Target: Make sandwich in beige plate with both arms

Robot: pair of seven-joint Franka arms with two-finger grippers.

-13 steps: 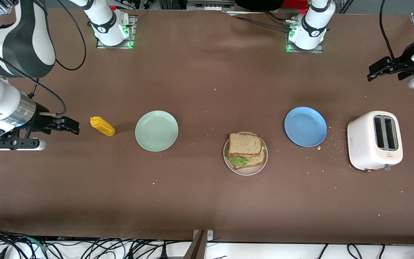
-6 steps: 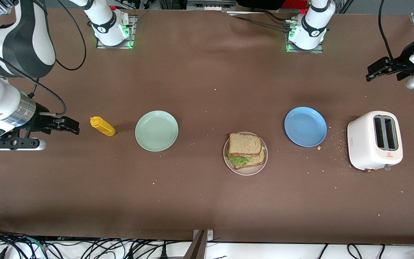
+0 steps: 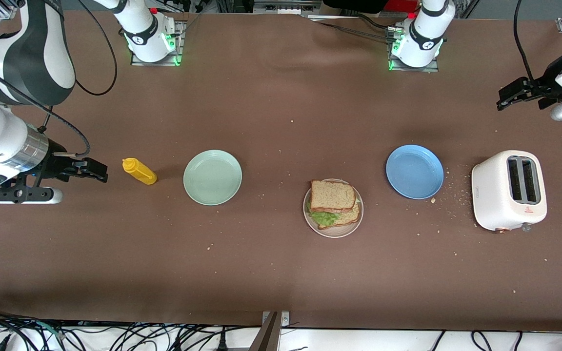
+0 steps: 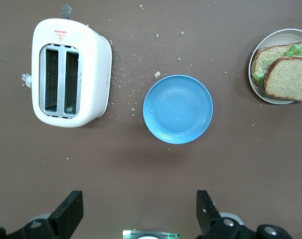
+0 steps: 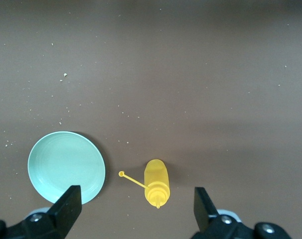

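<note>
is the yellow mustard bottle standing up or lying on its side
Lying on its side: the mustard bottle shows its whole length flat on the table, beside the mint plate.

1. I see the sandwich [image 3: 333, 204], two square slices of brown-crusted, speckled toast with a ruffled green lettuce leaf between them, lying flat just below the centre of the front view.
2. Its top slice sits skewed off the bottom one, so the lettuce and a corner of the lower slice show at the edge nearer the front camera.
3. It rests on the small round beige plate [image 3: 335, 232] with a shallow rim; bare rim shows most on the side nearer the front camera.
4. In my left wrist view, sandwich [image 4: 283, 69] and plate [image 4: 270, 99] sit at the frame's upper right edge.
</note>
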